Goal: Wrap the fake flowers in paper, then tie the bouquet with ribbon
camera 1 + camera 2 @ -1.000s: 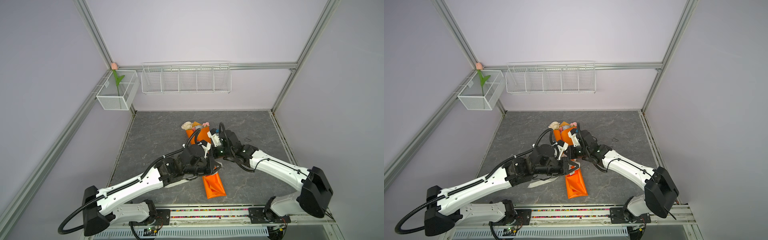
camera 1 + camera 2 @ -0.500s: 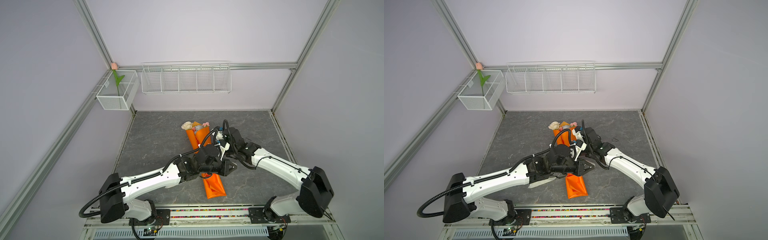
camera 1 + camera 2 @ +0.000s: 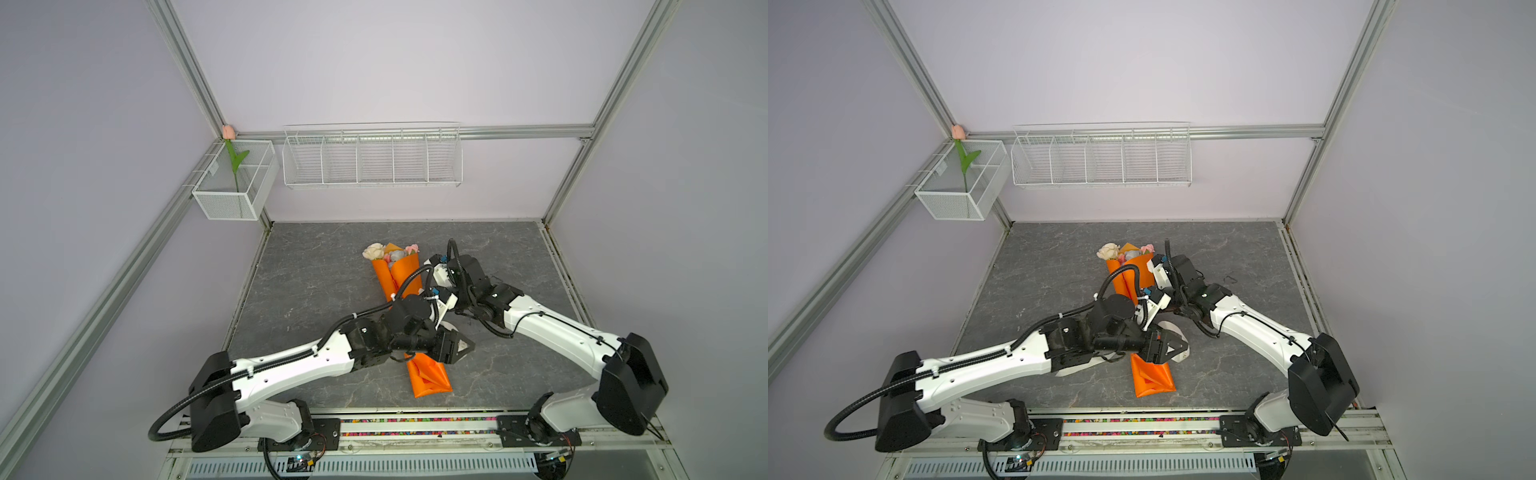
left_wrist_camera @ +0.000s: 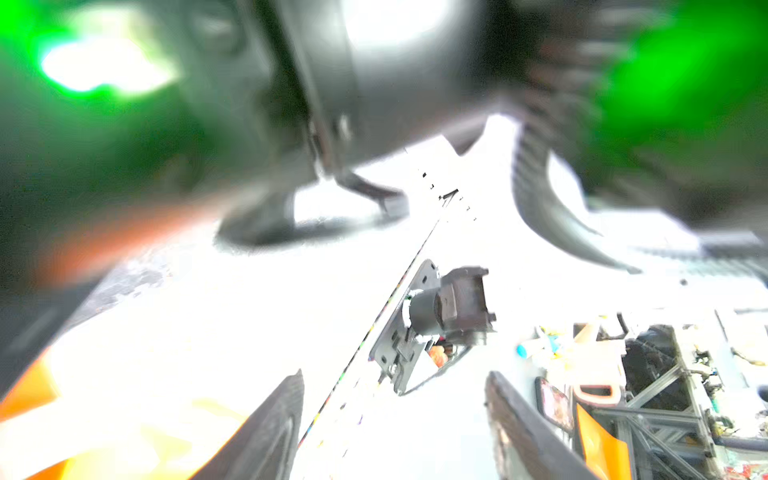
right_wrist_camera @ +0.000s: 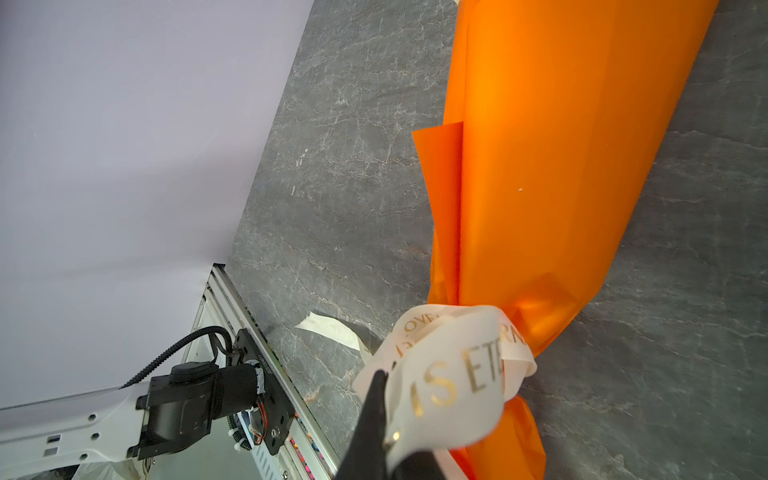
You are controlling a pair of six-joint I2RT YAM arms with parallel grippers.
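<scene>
Right wrist view: right gripper (image 5: pixel 392 432) pinched cream ribbon (image 5: pixel 453 374) looped on bouquet (image 5: pixel 561 166) | left wrist view, blurred: left gripper (image 4: pixel 395 415) seemingly wide, empty.

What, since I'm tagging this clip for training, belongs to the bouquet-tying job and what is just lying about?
Job:
- bouquet of fake flowers in orange paper
- cream ribbon looped round its pinched part
- right tool, shut on the ribbon
- left tool, open

Lying about:
- pink tulip, in the mesh box
- wire rack on the back wall
</scene>
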